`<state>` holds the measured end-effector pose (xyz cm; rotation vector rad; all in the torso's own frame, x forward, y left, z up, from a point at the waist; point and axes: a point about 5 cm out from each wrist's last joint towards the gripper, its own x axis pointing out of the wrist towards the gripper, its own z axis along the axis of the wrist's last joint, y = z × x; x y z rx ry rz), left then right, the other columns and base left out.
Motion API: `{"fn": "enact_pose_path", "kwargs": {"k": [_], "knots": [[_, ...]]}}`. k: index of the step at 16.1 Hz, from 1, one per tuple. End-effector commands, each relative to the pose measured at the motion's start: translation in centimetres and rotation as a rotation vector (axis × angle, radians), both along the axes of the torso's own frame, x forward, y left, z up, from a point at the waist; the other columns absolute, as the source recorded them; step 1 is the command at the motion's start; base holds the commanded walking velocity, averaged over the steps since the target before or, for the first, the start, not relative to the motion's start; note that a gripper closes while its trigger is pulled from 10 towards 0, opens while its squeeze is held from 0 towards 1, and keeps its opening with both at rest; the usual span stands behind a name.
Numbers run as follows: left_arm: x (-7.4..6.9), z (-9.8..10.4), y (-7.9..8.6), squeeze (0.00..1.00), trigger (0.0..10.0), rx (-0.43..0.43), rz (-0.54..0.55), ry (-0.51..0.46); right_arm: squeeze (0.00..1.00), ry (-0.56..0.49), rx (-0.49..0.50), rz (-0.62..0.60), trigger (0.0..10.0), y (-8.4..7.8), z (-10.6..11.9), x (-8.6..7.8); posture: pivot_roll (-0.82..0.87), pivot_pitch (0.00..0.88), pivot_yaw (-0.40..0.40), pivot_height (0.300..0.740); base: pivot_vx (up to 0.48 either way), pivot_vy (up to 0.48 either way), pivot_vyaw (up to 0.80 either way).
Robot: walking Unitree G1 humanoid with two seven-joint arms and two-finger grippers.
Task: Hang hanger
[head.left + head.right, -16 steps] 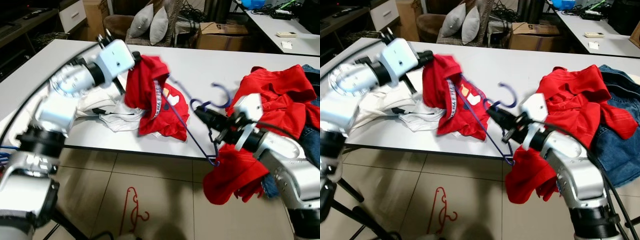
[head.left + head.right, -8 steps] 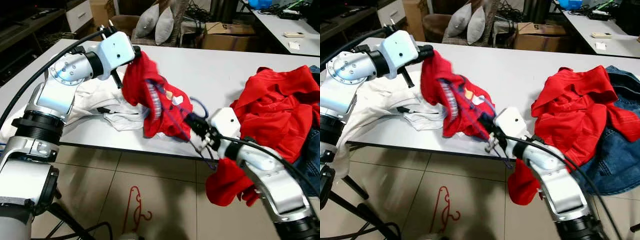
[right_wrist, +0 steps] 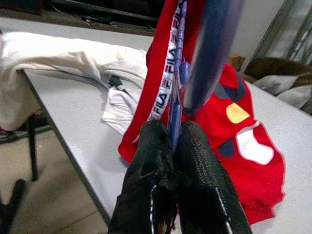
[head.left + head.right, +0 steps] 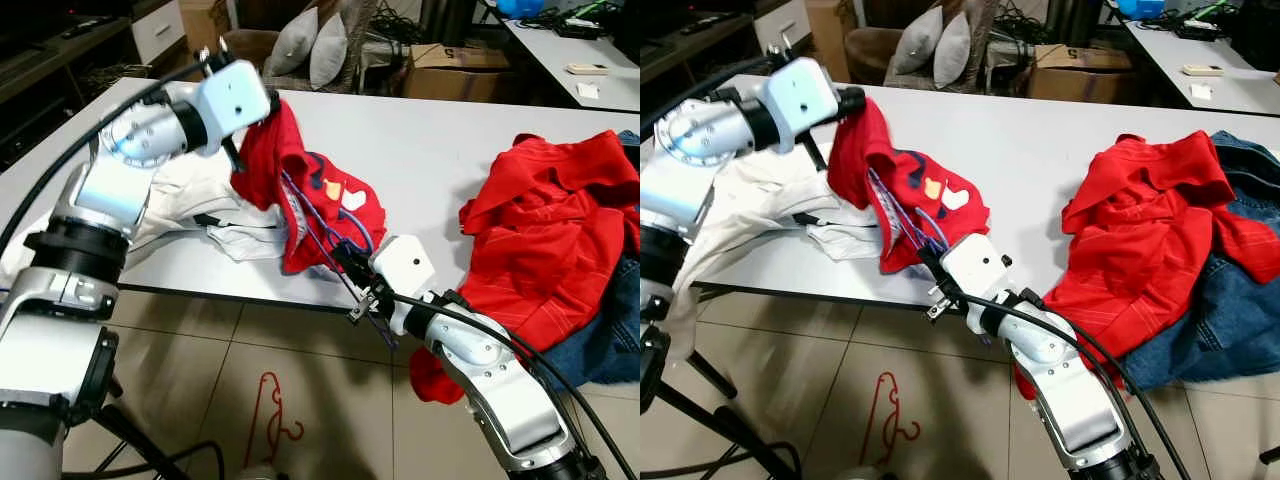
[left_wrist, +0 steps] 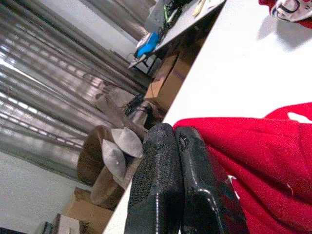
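The left end effector was up above the white surface, its two black fingers pressed together on the upper edge of the red FILA shirt, and the shirt hung down from that grip with its lower part resting on the surface. Over came the right end effector at the near edge of the surface, just below the shirt, fingers closed tight on the thin bar of the blue hanger. The hanger ran up from that grip along the striped FILA trim, lying against the shirt's opening; whether it sat inside the cloth, I could not tell. Beside the red shirt, on the robot's left, a crumpled white garment lay on the surface and spilled over its edge. Well apart on the right, a second red garment was heaped on the surface, draping over the near edge, with blue denim beneath it. Down on the tiled floor lay a red hanger.
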<state>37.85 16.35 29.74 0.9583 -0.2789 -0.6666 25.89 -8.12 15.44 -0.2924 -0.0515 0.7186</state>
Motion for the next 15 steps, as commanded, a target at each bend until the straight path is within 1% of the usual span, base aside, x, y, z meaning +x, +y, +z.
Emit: {"fn": "enact_pose_path", "kwargs": {"k": [1, 3, 4, 5, 7, 9, 10, 11, 12, 13, 14, 15], "knots": [[-0.2, 1.0, -0.2, 0.00, 0.0, 0.019, -0.016, -0.028, 0.00, -0.048, -0.026, -0.021, 10.0, 0.1, 0.4, 0.5, 0.11, 0.000, 0.030, 0.740, 0.000, 0.000, 0.00], [-0.5, 1.4, -0.7, 0.00, 0.0, 0.046, -0.060, -0.016, 0.00, -0.113, -0.005, -0.138, 10.0, -0.7, 1.3, 1.9, 0.11, 0.000, 0.028, 0.740, 0.000, 0.000, 0.00], [-0.5, 1.4, -0.8, 0.00, 0.0, 0.055, -0.066, -0.014, 0.00, -0.139, 0.007, -0.167, 10.0, -0.9, 1.7, 2.2, 0.11, 0.000, 0.027, 0.740, 0.000, 0.000, 0.00], [-0.5, 1.5, -0.8, 0.00, 0.0, 0.070, -0.068, -0.012, 0.00, -0.180, 0.043, -0.200, 10.0, -1.2, 2.5, 2.6, 0.11, 0.000, 0.025, 0.740, 0.000, 0.000, 0.00], [-0.3, 1.5, -0.5, 0.00, 0.0, 0.082, -0.040, -0.022, 0.00, -0.222, 0.099, -0.186, 10.0, -1.0, 3.4, 2.5, 0.12, 0.000, 0.022, 0.740, 0.000, 0.000, 0.00], [-0.3, 1.6, -0.4, 0.00, 0.0, 0.082, -0.033, -0.026, 0.00, -0.222, 0.110, -0.165, 10.0, -0.8, 3.5, 2.4, 0.12, 0.000, 0.020, 0.740, 0.000, 0.000, 0.00], [-0.5, 2.0, -0.7, 0.00, 0.0, 0.063, -0.044, -0.048, 0.00, -0.171, 0.085, -0.082, 10.0, 0.0, 2.6, 2.1, 0.12, 0.000, 0.016, 0.740, 0.000, 0.000, 0.00], [-0.5, 2.1, -0.8, 0.00, 0.0, 0.059, -0.046, -0.056, 0.00, -0.147, 0.057, -0.034, 10.0, 0.3, 2.0, 1.9, 0.12, 0.000, 0.015, 0.740, 0.000, 0.000, 0.00], [-0.5, 2.4, -0.8, 0.00, 0.0, 0.059, -0.049, -0.058, 0.00, -0.123, 0.033, -0.015, 10.0, 0.5, 1.4, 1.9, 0.12, 0.000, 0.013, 0.740, 0.000, 0.000, 0.00], [-0.5, 2.8, -0.7, 0.00, 0.0, 0.066, -0.052, -0.063, 0.00, -0.085, -0.025, -0.007, 10.0, 0.2, 0.4, 2.3, 0.12, 0.000, 0.011, 0.740, 0.000, 0.000, 0.00], [-0.6, 3.1, -0.7, 0.00, 0.0, 0.068, -0.058, -0.067, 0.00, -0.073, -0.067, -0.006, 10.0, -0.1, 0.0, 2.5, 0.13, 0.000, 0.009, 0.740, 0.000, 0.000, 0.00], [-0.7, 3.3, -0.8, 0.00, 0.0, 0.072, -0.067, -0.065, 0.00, -0.063, -0.084, -0.004, 10.0, -0.4, -0.3, 2.7, 0.13, 0.000, 0.010, 0.740, 0.000, 0.000, 0.00]]}}
